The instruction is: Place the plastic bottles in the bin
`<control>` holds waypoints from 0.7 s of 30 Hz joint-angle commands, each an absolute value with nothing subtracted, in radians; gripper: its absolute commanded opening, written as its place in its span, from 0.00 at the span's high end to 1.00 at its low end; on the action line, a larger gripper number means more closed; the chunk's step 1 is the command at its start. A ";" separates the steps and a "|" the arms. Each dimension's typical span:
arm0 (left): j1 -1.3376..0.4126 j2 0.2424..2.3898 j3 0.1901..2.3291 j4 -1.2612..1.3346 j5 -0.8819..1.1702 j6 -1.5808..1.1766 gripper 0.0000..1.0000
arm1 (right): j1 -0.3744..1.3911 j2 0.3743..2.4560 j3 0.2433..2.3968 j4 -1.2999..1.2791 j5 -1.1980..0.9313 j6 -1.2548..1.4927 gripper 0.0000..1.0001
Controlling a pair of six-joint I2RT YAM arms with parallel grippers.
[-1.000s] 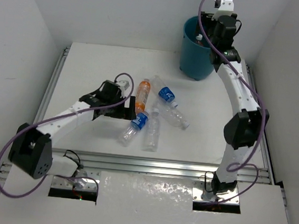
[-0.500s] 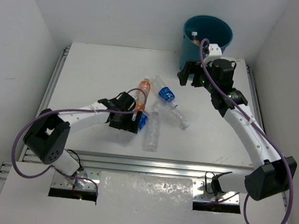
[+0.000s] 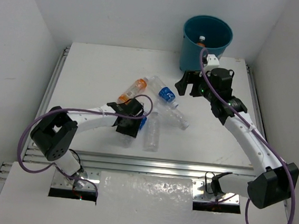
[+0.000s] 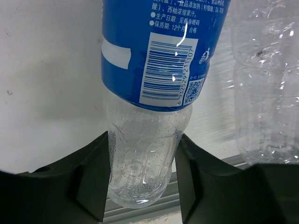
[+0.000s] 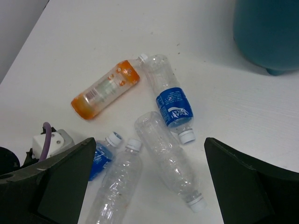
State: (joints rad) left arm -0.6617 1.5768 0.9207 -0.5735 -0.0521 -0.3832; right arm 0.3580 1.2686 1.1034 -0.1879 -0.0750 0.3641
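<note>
My left gripper (image 3: 132,125) (image 4: 142,182) is shut on the clear base of a blue-labelled plastic bottle (image 3: 139,122) (image 4: 154,74) lying on the table, a dark finger (image 4: 91,186) pressed to each side. An orange bottle (image 3: 132,89) (image 5: 106,89), a second blue-labelled bottle (image 3: 163,91) (image 5: 171,105) and two plain clear bottles (image 3: 152,132) (image 3: 174,116) lie close by. My right gripper (image 3: 186,86) (image 5: 149,154) hangs open above them, holding nothing. The teal bin (image 3: 194,58) (image 5: 268,32) stands at the back right with an orange bottle (image 3: 201,41) inside.
Aluminium rails (image 3: 150,164) run along the table's near and side edges, and white walls close it in on three sides. A plain clear bottle (image 4: 266,93) lies just right of the held one.
My left gripper slid onto the blue-labelled bottle and closed on its base. The orange bottle was nudged to the upper left. My right arm came away from the bin toward the bottles.
</note>
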 commanded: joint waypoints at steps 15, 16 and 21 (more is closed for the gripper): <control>-0.742 1.372 1.186 -0.818 -0.293 -0.492 1.00 | 0.364 1.259 0.996 0.074 -0.411 0.613 0.01; -0.742 1.358 1.196 -0.813 -0.290 -0.491 1.00 | 0.362 1.262 0.970 0.110 -0.469 0.649 0.01; -0.742 1.200 1.151 -0.587 -0.097 -0.422 1.00 | 0.364 1.285 0.887 0.377 -0.592 0.914 0.01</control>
